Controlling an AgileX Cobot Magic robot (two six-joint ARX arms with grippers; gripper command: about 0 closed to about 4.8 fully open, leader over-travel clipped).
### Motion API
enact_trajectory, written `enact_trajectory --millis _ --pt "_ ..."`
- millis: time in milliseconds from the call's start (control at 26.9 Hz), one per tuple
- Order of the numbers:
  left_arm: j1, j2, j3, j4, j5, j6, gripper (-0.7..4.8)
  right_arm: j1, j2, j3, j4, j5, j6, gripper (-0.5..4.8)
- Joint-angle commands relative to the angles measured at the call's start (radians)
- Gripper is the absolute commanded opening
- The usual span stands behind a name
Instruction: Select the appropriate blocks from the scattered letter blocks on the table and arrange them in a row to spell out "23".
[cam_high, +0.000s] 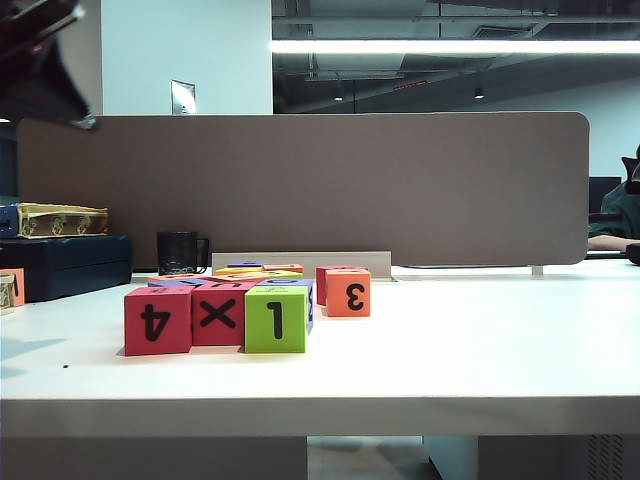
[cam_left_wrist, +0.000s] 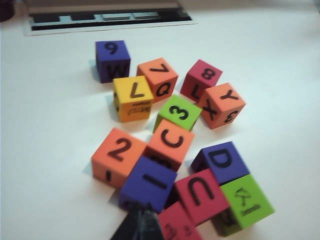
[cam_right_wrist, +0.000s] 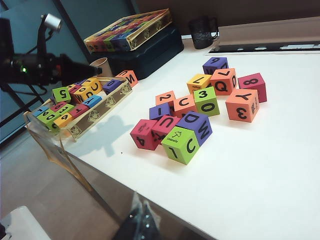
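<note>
Across the wide, flat white table (cam_high: 480, 350), smooth and matte with a thick front edge, the scattered letter blocks (cam_right_wrist: 200, 112) sit bunched in one loose cluster: small foam cubes with soft-looking faces in red, orange, lime-green, purple and yellow, each face printed with a black character. Behind them a long grey-brown partition panel (cam_high: 400, 190) with rounded corners closes off the far side. Off to the left side of the exterior view a dark case (cam_right_wrist: 145, 55) carries a flat box of more cubes (cam_right_wrist: 127, 29), with a black mug (cam_high: 181, 252) nearby and an open tray of cubes (cam_right_wrist: 82, 102) at the table's edge.

Within the cluster, an orange block with "2" on top (cam_left_wrist: 117, 155) lies on the near-left side, touching an orange "C" cube (cam_left_wrist: 171, 141) and a purple "I" cube (cam_left_wrist: 150, 181). A lime-green block topped with "3" (cam_left_wrist: 177, 112) sits just beyond the "C" cube, in the middle of the group. Another orange block with "Y" on top and a "3" on its side (cam_right_wrist: 244, 104) stands at the right edge.

The left gripper (cam_left_wrist: 139, 226) hangs off to the left of the cluster, tilted toward the blocks, its dark fingers pressed together and empty. The right gripper (cam_right_wrist: 141, 226) hovers off the near table edge, well apart from the blocks, its fingertips also pinched together around nothing.
</note>
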Motion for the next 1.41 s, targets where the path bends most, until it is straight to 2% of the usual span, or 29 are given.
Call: enact_trajectory --millis 37,223,335,372,521,781,930,1191,1228,1302,1340,1414 --pt "-0.006 0.077 0.096 -0.056 0.005 0.005 -0.06 0.0 0.029 0.004 0.021 0.002 -0.003 -0.01" --pt "-0.006 0.198 0.169 -0.073 0.004 0.016 0.01 0.001 0.06 0.004 0.021 0.005 -0.041 -0.01" --pt "-0.006 0.246 0.177 -0.073 0.002 0.021 0.59 0.001 0.06 0.004 0.021 0.006 -0.055 -0.01" --pt "-0.006 0.265 0.179 -0.074 -0.004 0.022 0.64 0.001 0.061 0.004 0.021 0.006 -0.055 -0.01" --pt "-0.006 0.315 0.197 -0.072 -0.003 0.023 0.67 0.001 0.061 0.004 0.02 0.009 -0.055 -0.01" --pt "-0.006 0.403 0.327 -0.098 -0.004 0.05 0.68 0.026 0.061 0.003 0.02 0.021 -0.055 -0.01" --pt "-0.006 0.478 0.408 -0.159 -0.004 0.05 1.4 0.026 0.061 0.003 0.02 0.021 -0.056 -0.01" --pt "-0.043 0.566 0.52 -0.238 -0.05 0.17 1.41 0.026 0.061 0.003 0.02 0.024 -0.055 -0.01" --pt "-0.048 0.589 0.54 -0.239 -0.067 0.203 1.79 0.025 0.061 0.003 0.02 0.026 -0.055 -0.01" --pt "-0.061 0.62 0.558 -0.245 -0.109 0.207 3.5 0.025 0.061 0.003 0.02 0.025 -0.055 -0.01" --pt "-0.066 0.633 0.567 -0.254 -0.129 0.212 4.04 0.025 0.061 0.003 0.02 0.025 -0.055 -0.01" --pt "-0.074 0.67 0.596 -0.295 -0.16 0.259 4.24 0.025 0.061 0.003 0.02 0.025 -0.055 -0.01"
